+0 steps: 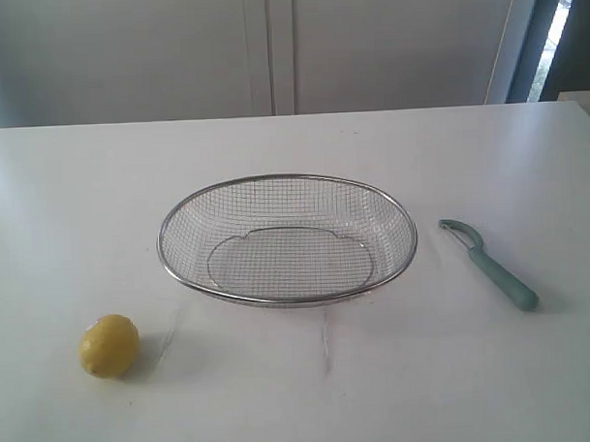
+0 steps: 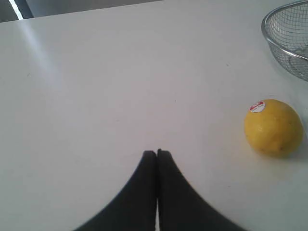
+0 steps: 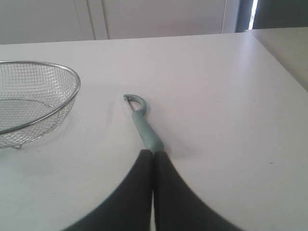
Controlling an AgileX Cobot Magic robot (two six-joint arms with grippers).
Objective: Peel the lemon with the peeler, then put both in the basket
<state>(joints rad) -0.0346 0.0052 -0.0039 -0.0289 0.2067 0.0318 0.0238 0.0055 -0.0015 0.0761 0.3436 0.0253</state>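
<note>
Small dimpled yellow lemon (image 1: 109,346) on white tabletop (image 1: 81,190), left of oval silver wire-mesh basket (image 1: 288,302); slim teal-handled peeler (image 1: 490,263) on its right. Pressed together, empty: left claw (image 2: 157,153), right claw (image 3: 153,153). Risk: round lemon rolls from off-centre pinch; low peeler skids.

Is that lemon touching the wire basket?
Apart. The exterior view shows bare table between the lemon and the basket rim.

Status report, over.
Left hand shut, empty. Right hand shut, empty. Lemon whole, left of basket; peeler right of it. Nothing blocking either.
</note>
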